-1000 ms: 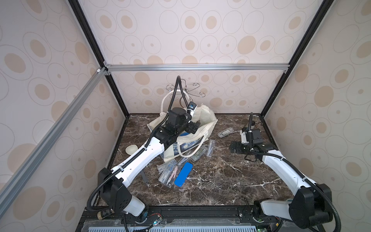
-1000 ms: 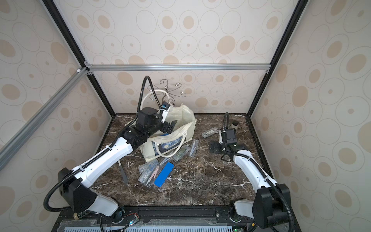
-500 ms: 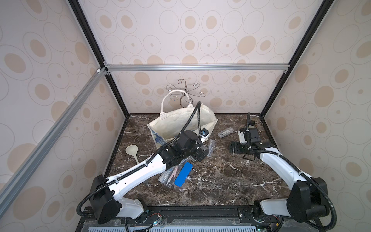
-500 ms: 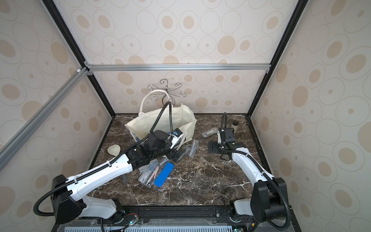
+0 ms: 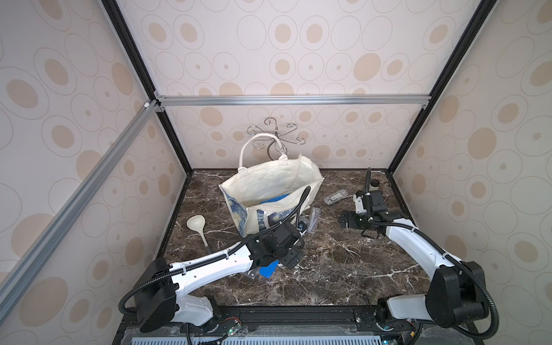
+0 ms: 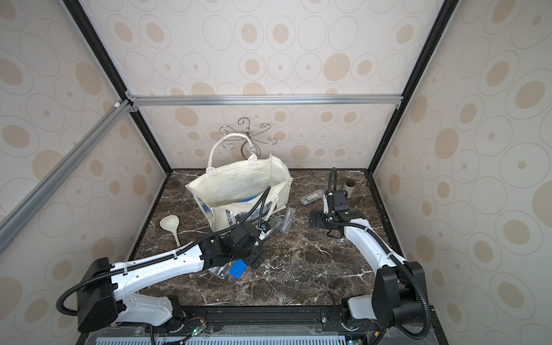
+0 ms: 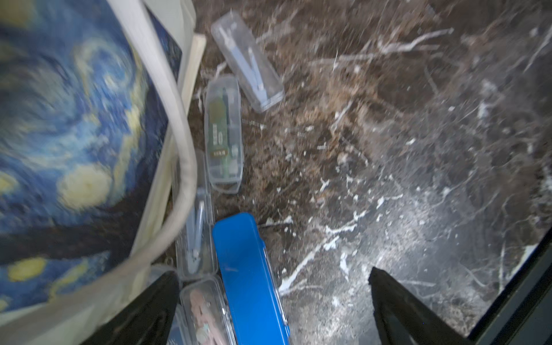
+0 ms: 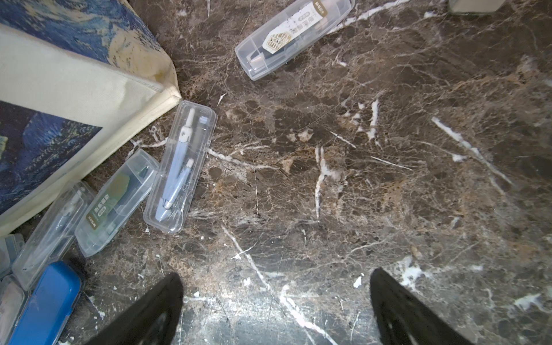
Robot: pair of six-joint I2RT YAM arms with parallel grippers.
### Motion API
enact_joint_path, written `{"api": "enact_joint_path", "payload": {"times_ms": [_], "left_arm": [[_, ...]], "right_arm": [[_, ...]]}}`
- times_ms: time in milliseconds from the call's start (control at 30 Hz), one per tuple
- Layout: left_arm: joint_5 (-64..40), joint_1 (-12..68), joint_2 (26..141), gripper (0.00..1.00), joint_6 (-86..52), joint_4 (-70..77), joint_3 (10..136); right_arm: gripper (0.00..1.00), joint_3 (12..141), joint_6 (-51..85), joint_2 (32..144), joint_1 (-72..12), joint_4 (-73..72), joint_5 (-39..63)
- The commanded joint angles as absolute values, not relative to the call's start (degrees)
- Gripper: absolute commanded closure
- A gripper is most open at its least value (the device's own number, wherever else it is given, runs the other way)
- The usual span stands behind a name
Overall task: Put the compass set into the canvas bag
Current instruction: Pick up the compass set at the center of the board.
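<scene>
Nearest: my left jaws are spread wide and empty, low over the near pile and just above the blue case (image 7: 245, 268).
Near pile: beside the blue case lie a pink-tinted clear case (image 7: 206, 310) and a clear compass case (image 7: 195, 233), the latter partly under the bag's loop handle (image 7: 180, 140). All three are on the desk (image 5: 343, 268).
Middle row: a green-labelled case (image 8: 116, 203) and a grey-blue compass case (image 8: 180, 167) lie side by side, just beside the bag's foot.
Right side: my right jaws are spread wide and hold nothing, over bare desk and apart from every case.
Behind the pile: the canvas bag (image 5: 268, 182) stands upright with its mouth gaping. A blue thing (image 5: 276, 199) shows inside; I can't tell what it is.
Far right: a gold-labelled case (image 8: 294, 35) lies well apart from the bag.
Done: at most one item is in, by my reckoning.
Left to do: at least seven cases are out on the desk. I'd judge the blue case is the one to grip next, then lift over the rim.
Off-task: a cream ladle (image 5: 196, 223) and a wire hook stand (image 5: 274, 134).
</scene>
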State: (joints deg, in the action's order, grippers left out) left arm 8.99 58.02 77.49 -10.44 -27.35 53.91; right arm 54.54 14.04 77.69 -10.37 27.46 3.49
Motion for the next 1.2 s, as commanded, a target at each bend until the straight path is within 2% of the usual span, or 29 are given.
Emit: {"api": "enact_joint_path", "payload": {"times_ms": [0, 400, 667, 1167], "left_arm": [[9.8, 58.5, 77.0, 0.02, -17.5, -31.1, 50.8], [9.1, 56.6, 78.0, 0.02, -28.1, -27.0, 41.6], [4.6, 55.4, 78.5, 0.03, -30.7, -21.0, 37.4], [0.5, 54.3, 85.6, 0.06, -29.3, -17.0, 39.1]], "right_arm": [[0.01, 55.2, 13.9, 78.3, -10.0, 27.1, 3.9], [0.00, 54.9, 14.0, 77.9, -10.0, 26.5, 5.1], [0.00, 54.5, 14.4, 77.7, -10.0, 26.2, 5.8], [0.00, 54.2, 14.3, 77.4, -10.0, 26.3, 5.4]]}}
